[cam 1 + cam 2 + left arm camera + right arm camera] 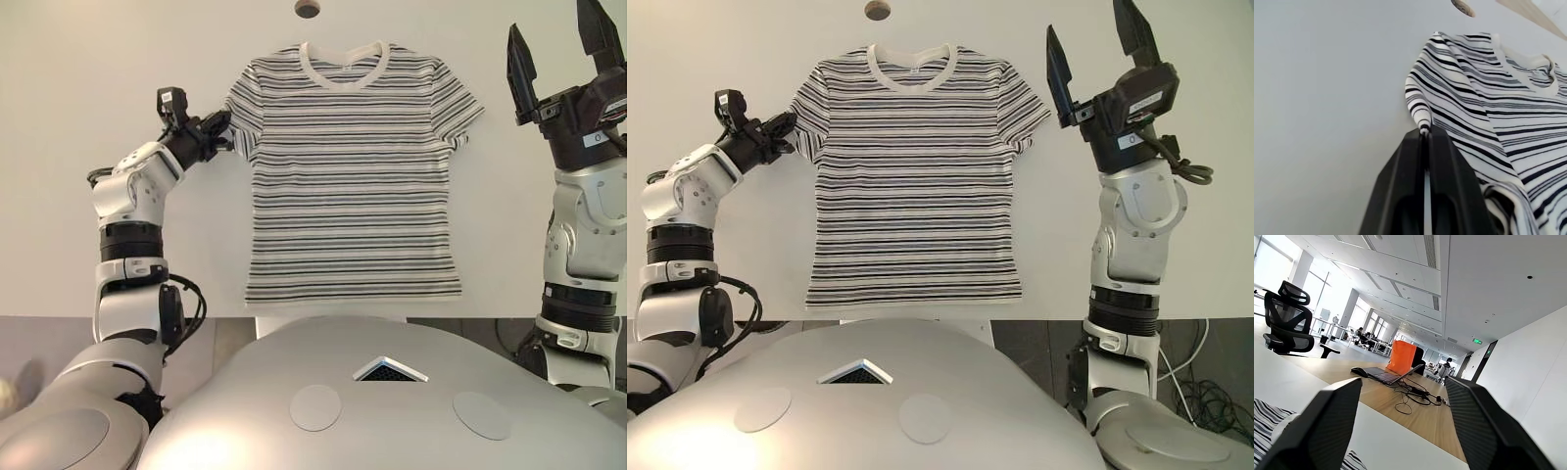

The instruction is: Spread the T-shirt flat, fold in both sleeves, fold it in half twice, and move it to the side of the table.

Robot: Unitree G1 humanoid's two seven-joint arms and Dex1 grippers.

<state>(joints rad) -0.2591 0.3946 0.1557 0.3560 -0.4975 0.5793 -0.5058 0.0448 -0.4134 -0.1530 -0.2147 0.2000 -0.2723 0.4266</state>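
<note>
A black-and-white striped T-shirt (353,171) lies spread flat on the white table (78,59), collar at the far side and both sleeves out. My left gripper (223,132) is at the tip of the shirt's left sleeve (1422,105), shut on the sleeve's edge, as the left wrist view shows with its fingers pressed together on the cloth. My right gripper (1097,44) is raised above the table just right of the right sleeve (1024,108), pointing up, open with nothing between its fingers (1317,426).
A small round hole (308,8) sits in the table beyond the collar. The table's front edge (59,315) runs just below the shirt hem. Bare table lies left and right of the shirt. Cables (1215,392) lie on the floor at the right.
</note>
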